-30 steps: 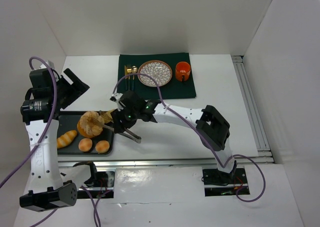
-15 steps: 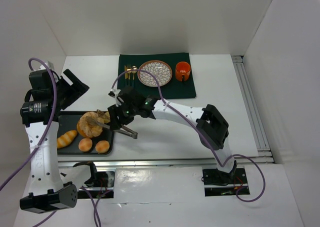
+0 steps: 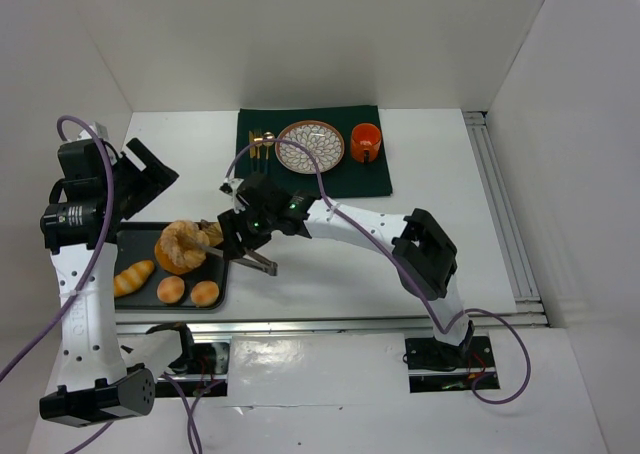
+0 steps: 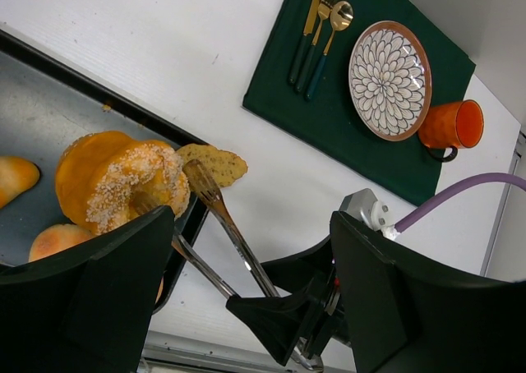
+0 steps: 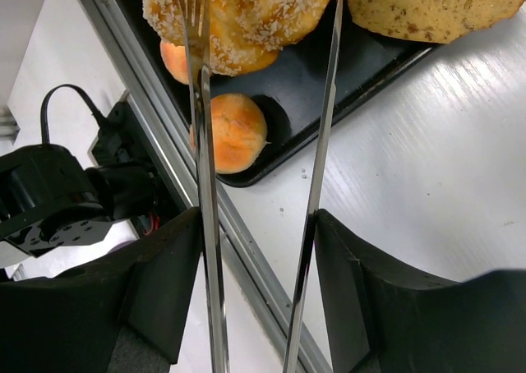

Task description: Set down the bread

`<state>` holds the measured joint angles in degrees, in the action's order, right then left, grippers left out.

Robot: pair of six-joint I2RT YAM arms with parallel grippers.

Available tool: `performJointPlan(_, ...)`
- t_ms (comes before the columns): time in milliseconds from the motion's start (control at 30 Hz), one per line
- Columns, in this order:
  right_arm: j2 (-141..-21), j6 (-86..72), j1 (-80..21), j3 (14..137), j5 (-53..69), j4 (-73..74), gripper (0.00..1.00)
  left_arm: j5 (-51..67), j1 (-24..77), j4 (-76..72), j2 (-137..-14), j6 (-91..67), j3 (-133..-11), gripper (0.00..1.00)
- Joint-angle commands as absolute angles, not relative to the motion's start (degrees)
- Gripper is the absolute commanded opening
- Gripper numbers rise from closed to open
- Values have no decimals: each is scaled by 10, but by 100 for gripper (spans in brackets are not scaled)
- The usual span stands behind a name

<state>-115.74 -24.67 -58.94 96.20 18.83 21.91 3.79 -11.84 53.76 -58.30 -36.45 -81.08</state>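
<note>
The bread (image 3: 182, 246), a big puffy golden pastry with a pale crumbly top, lies tilted on the black tray (image 3: 140, 236). It also shows in the left wrist view (image 4: 123, 180) and the right wrist view (image 5: 246, 16). My right gripper (image 3: 242, 242) (image 5: 256, 250) holds metal tongs (image 3: 256, 266) (image 5: 201, 184). The tong arms are spread and reach over the bread: the forked tip lies on its top and the other arm runs along its side. My left gripper (image 3: 148, 182) (image 4: 251, 225) hangs open above the tray's far left with nothing in it.
On the tray lie two small buns (image 3: 171, 289) (image 3: 205, 293), a long roll (image 3: 133, 277) and a flat seeded slice (image 3: 212, 232) over its right rim. A green mat (image 3: 370, 174) at the back holds a patterned plate (image 3: 310, 146), an orange mug (image 3: 365, 142) and cutlery (image 3: 262, 144).
The right gripper has shifted slightly left and back, and the tong arms have spread a little wider round the bread. The left arm has not moved.
</note>
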Motion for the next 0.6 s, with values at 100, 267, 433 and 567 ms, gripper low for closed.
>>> performJointPlan(100,-1146,-251,-588,967,190,224,64,48,-121,519,-573,-368,-804,89)
performJointPlan(267,-1152,-251,-583,962,231,219,65,48,-121,519,-573,-368,-804,89)
performJointPlan(433,-1180,-251,-583,977,272,205,64,43,-121,519,-573,-368,-804,89)
performJointPlan(567,-1180,-246,-583,990,272,205,49,43,-121,519,-573,-368,-804,89)
